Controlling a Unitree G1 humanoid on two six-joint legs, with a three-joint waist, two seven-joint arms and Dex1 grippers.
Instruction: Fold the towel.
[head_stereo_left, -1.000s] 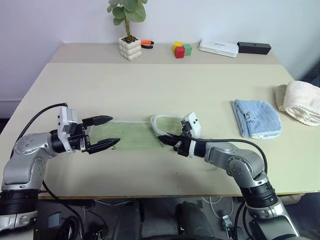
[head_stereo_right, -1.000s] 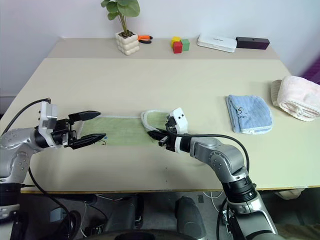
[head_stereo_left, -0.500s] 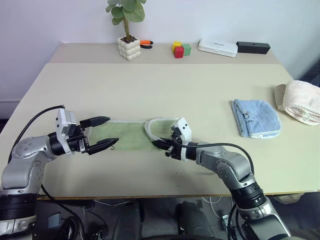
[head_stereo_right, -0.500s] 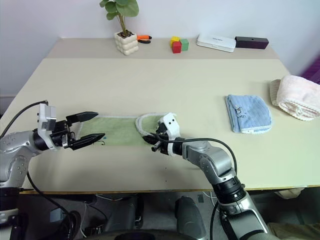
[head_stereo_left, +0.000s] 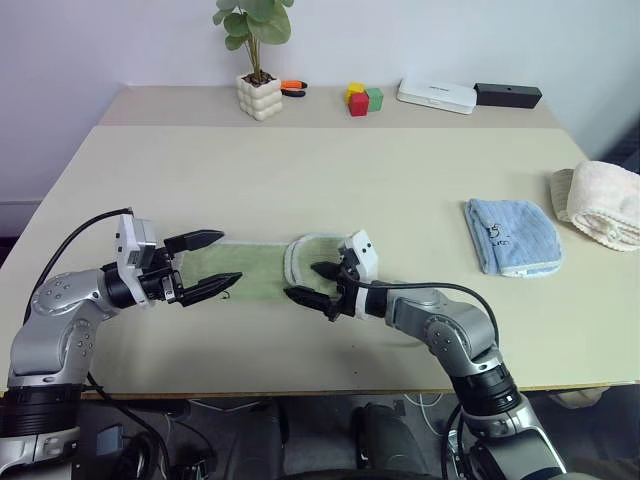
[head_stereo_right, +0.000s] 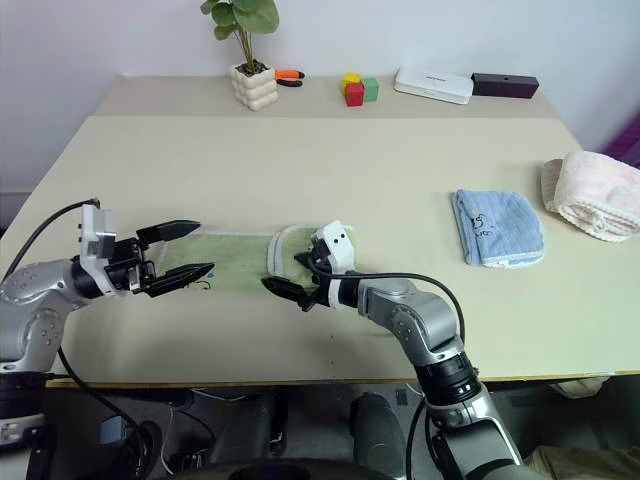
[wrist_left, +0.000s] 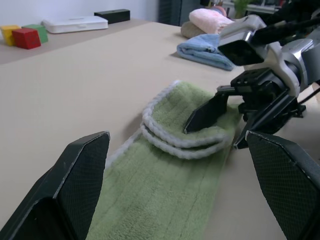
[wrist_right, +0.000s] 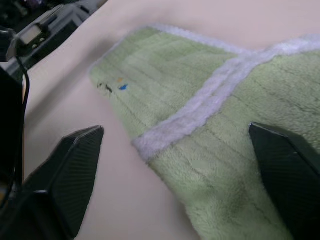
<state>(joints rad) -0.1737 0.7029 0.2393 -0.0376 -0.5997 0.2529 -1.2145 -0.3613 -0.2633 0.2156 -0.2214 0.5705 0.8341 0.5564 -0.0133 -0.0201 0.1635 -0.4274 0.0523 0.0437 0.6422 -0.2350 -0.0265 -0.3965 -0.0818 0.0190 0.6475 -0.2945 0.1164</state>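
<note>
Hovering with fingers spread, my right gripper (head_stereo_left: 312, 284) sits at the green towel (head_stereo_left: 262, 270)'s folded edge, the flap lying doubled at table (head_stereo_left: 400, 180) centre; my left gripper (head_stereo_left: 213, 262), at nine o'clock, gapes too — ready to pin that end.

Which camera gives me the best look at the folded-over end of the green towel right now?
The left wrist view: the towel shows its folded flap with both white-edged layers stacked, and the right pincer open at it. The right wrist view shows the flap's edging across the lower layer and the small mark. The head views show the whole strip, the fold partly behind the right pincer.
</note>
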